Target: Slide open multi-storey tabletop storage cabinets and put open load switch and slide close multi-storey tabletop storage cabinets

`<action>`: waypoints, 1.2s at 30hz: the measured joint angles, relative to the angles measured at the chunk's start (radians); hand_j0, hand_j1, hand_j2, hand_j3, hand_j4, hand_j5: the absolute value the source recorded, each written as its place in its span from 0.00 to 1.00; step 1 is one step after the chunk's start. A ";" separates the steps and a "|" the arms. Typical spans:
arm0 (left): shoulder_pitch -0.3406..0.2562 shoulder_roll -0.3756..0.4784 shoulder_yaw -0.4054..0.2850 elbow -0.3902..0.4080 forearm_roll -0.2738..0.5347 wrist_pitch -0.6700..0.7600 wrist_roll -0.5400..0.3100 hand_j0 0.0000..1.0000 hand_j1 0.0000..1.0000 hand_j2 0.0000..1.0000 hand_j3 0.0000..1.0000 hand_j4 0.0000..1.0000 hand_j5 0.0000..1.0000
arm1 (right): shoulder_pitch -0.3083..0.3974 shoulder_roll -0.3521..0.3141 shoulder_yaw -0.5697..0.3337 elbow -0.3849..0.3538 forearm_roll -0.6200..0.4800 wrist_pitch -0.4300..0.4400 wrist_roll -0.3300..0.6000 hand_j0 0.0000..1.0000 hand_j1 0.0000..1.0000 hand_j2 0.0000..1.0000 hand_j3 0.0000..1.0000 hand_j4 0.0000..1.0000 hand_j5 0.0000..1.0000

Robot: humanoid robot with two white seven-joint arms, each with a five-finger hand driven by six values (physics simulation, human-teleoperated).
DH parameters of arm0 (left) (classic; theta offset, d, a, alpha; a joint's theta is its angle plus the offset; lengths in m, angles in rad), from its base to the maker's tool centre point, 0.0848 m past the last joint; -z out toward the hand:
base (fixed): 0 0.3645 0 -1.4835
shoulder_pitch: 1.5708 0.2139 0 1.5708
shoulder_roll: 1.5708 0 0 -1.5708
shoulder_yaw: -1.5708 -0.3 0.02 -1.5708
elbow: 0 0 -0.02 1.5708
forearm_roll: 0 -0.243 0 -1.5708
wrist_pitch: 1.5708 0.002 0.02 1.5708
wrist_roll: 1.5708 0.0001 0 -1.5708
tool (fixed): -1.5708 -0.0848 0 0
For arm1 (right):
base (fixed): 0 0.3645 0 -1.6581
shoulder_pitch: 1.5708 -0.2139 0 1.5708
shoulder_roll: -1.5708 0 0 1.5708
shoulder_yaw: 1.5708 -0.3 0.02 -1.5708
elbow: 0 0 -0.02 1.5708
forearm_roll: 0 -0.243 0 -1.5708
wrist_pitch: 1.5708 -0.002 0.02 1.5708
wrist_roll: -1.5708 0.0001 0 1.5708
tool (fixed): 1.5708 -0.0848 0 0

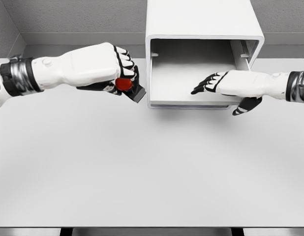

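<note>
A white storage cabinet (203,22) stands at the back of the table, its drawer (189,101) slid out toward me and showing a bare floor. My left hand (120,73) hovers just left of the drawer, shut on the load switch (128,87), a dark grey body with a red knob. My right hand (211,83) reaches in from the right with fingers spread flat over the drawer, its thumb hanging below the drawer's front edge.
The white table (142,167) stretches wide in front of the cabinet. A grey wall runs behind it, with a corner at the far left.
</note>
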 measured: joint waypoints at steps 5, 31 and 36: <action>-0.014 -0.012 -0.003 0.010 0.000 0.000 -0.020 0.39 0.39 0.39 0.39 0.39 0.39 | 0.000 -0.001 0.014 -0.006 0.031 -0.027 0.000 1.00 1.00 1.00 1.00 1.00 1.00; -0.103 -0.130 -0.027 0.070 -0.051 0.000 -0.068 0.39 0.39 0.39 0.39 0.39 0.39 | 0.003 -0.035 0.012 -0.016 0.055 -0.181 -0.002 1.00 1.00 1.00 1.00 1.00 1.00; -0.112 -0.172 -0.045 0.089 -0.079 0.000 -0.072 0.39 0.39 0.39 0.39 0.39 0.39 | 0.005 -0.052 0.019 -0.022 0.048 -0.197 -0.002 1.00 1.00 1.00 1.00 1.00 1.00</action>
